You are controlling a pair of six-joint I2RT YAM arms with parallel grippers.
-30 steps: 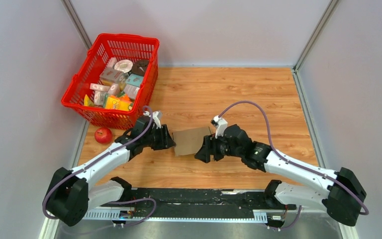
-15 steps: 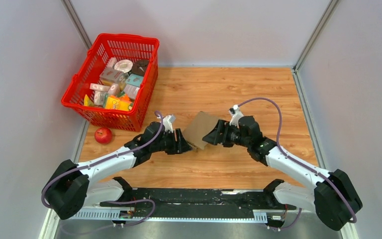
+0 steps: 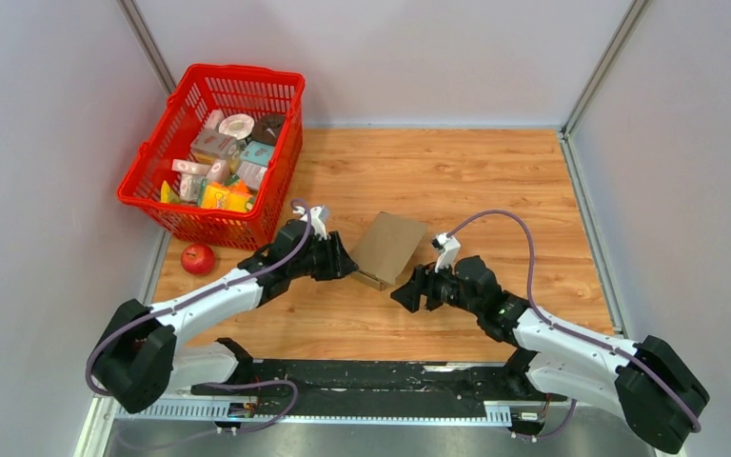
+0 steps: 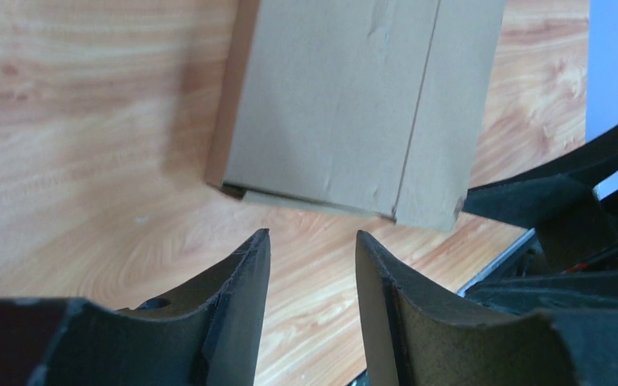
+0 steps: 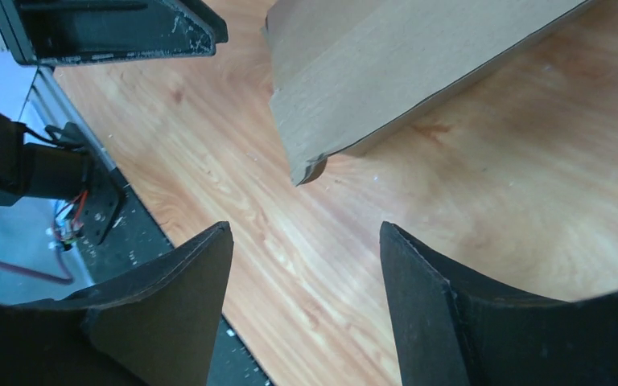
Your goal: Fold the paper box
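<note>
Between left tool point(image 3: 346, 265) and right tool point(image 3: 404, 291), just ahead of each: paper box point(image 3: 388, 248), flat on desk point(image 3: 495, 181), touched by neither. Only partly folded into a shallow shape; a flap still sticks out untucked toward right tool, a slight gap under the lid edge facing left tool perhaps needing a press. Left tool parted a little, right tool wider, both holding nothing. Plain brown, no print or label to read.

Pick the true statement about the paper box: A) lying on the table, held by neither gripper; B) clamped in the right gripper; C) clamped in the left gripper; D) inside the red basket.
A: the paper box lies on the table, with the left gripper and the right gripper both open and apart from it.
</note>
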